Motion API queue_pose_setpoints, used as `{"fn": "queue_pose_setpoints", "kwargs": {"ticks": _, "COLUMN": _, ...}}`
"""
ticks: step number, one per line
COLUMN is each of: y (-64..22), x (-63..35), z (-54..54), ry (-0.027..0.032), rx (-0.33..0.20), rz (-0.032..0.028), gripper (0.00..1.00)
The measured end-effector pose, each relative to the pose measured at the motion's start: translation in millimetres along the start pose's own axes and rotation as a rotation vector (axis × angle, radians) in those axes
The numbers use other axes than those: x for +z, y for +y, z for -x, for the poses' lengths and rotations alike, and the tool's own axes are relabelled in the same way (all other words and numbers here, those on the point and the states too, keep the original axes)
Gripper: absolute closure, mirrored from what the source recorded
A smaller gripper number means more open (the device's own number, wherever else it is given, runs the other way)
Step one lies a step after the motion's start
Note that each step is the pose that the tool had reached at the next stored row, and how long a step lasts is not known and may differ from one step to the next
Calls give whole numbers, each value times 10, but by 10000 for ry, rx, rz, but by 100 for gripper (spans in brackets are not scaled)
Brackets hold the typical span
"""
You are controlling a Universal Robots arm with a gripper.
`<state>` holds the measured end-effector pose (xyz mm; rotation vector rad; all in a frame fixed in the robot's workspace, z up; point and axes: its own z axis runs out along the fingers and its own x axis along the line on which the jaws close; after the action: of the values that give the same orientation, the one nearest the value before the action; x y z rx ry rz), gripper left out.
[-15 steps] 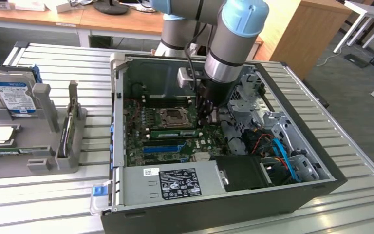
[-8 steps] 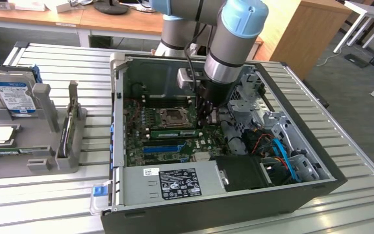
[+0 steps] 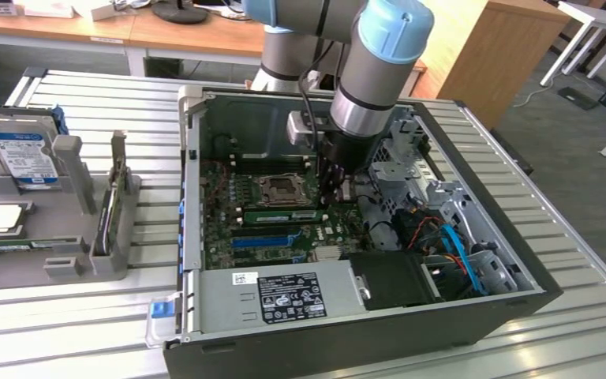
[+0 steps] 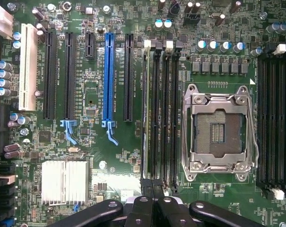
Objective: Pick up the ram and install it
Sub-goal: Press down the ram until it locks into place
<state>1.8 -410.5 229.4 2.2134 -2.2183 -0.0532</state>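
Black gripper [image 4: 152, 201] fingers are pressing together right above the thin, long green ram stick [image 4: 145, 109], which is sitting on edge in a black slot beside the silver chip socket [image 4: 217, 130], its length running straight away from the fingers.

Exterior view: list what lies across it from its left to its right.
Silver hard drive with blue-and-white label standing in the grey plastic holder rack → open black computer case → green motherboard with empty metal processor socket → grey-and-blue robot arm → blue cables.
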Motion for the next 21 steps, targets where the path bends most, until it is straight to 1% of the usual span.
{"fn": "queue_pose_setpoints", "kwargs": {"ticks": 21, "y": -1, "x": 26, "z": -9, "ry": 1, "rx": 1, "rz": 0, "gripper": 89}}
